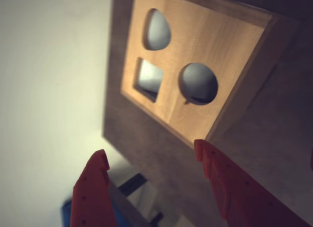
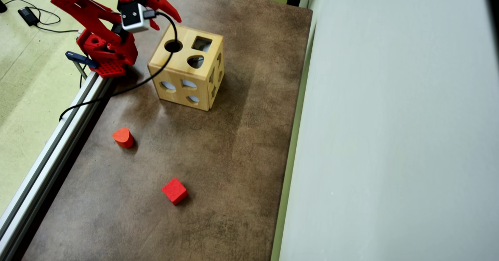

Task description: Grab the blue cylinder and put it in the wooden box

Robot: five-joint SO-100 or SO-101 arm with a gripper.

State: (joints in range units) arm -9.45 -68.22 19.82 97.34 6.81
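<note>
The wooden box [image 2: 186, 55] stands at the back of the brown table, with round, square and rounded-triangle holes in its top. The wrist view looks down on that same holed face of the wooden box [image 1: 210, 46]. My red gripper [image 2: 167, 22] hovers just beyond the box's back-left corner, next to the round hole. In the wrist view the gripper [image 1: 150, 152] is open, its two fingers wide apart with nothing between them. The blue cylinder is not in view in either frame.
An orange-red rounded block [image 2: 123, 137] and a red cube [image 2: 174, 190] lie on the table [image 2: 234, 155] in front of the box. A blue clamp [image 2: 80, 58] holds the arm's base to the aluminium rail [image 2: 58, 136] along the left edge. A pale wall borders the right.
</note>
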